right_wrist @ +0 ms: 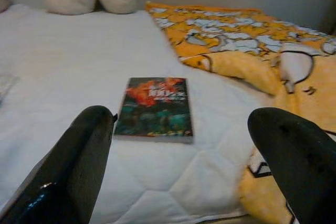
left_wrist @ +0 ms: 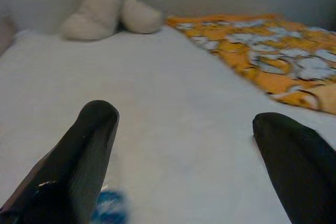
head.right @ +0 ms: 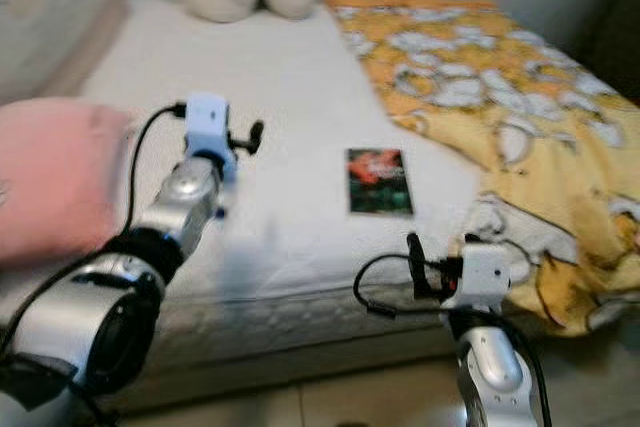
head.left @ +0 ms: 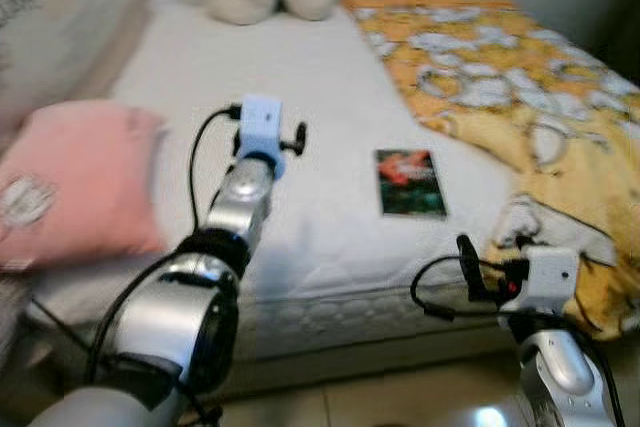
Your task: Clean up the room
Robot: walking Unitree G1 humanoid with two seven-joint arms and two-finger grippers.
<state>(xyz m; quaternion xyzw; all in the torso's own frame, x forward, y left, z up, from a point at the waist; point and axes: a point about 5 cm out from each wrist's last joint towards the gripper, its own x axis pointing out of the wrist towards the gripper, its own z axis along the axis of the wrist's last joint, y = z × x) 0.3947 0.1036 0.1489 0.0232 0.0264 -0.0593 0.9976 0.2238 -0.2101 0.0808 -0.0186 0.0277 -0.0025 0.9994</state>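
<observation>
Ahead, a book [right_wrist: 154, 107] lies on the bed [head.left: 320, 77]; both the left gripper [left_wrist: 184, 156] and right gripper [right_wrist: 181, 153] are spread wide.

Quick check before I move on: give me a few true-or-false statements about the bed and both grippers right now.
1. The book lies flat on the white mattress. True.
2. The right gripper is shut on the book. False: it is open, short of the book.
3. The orange blanket covers the book. False: it lies beside it, on the robot's right.
4. The left gripper is open over the mattress. True.
5. A pink pillow sits on the bed's left. True.
</observation>
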